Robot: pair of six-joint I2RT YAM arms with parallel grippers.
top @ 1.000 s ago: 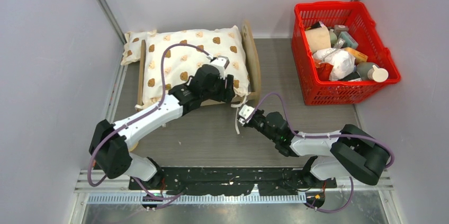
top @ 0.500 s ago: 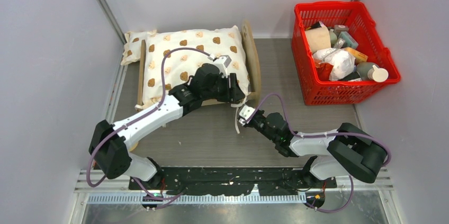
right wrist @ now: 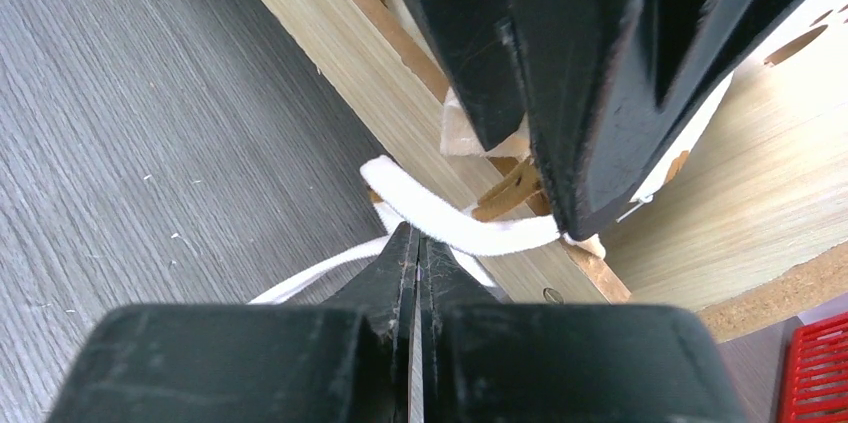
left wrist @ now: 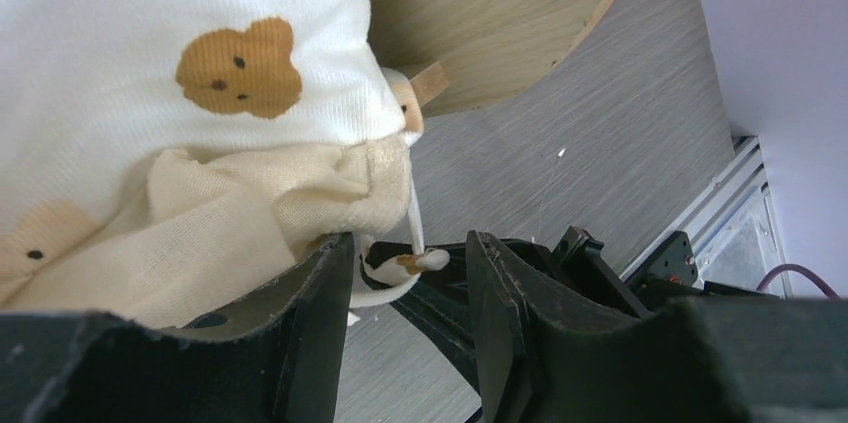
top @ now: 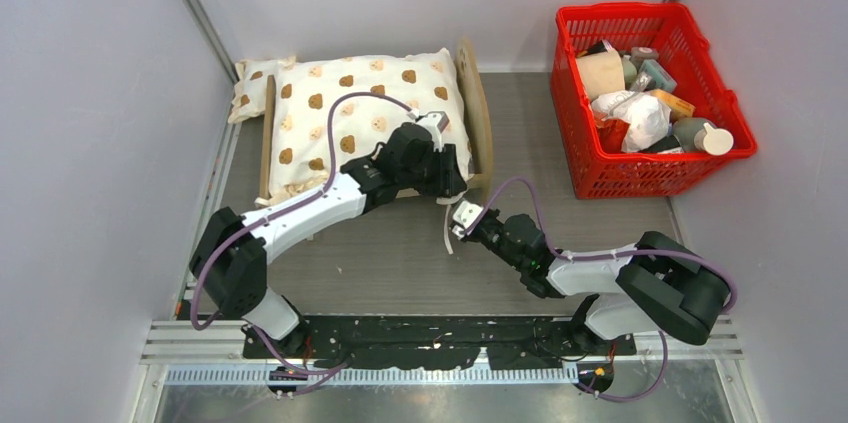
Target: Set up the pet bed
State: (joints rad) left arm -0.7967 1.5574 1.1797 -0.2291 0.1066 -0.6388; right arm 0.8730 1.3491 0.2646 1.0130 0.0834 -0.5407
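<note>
The released left tool [left wrist: 410, 253] has slid to the headboard corner of the small light-wood pet bed [top: 480, 108] at the back left of the bench [top: 380, 253], bracketing the white cloth tie [right wrist: 470, 233] which the clenched right tool [right wrist: 415, 243] pinches, so fastening the cream bear-print cushion [top: 340, 113] seems close.

Walls: plain pale grey panels [top: 90, 93] on the left, back and right, with slanted metal corner posts [top: 201, 8].
Counter: matte grey wood-grain surface [top: 400, 253].
Near edge: black perforated plate [top: 420, 341], then a silver ribbed rail [top: 400, 374].
Light: soft and even, with faint shadows.
</note>
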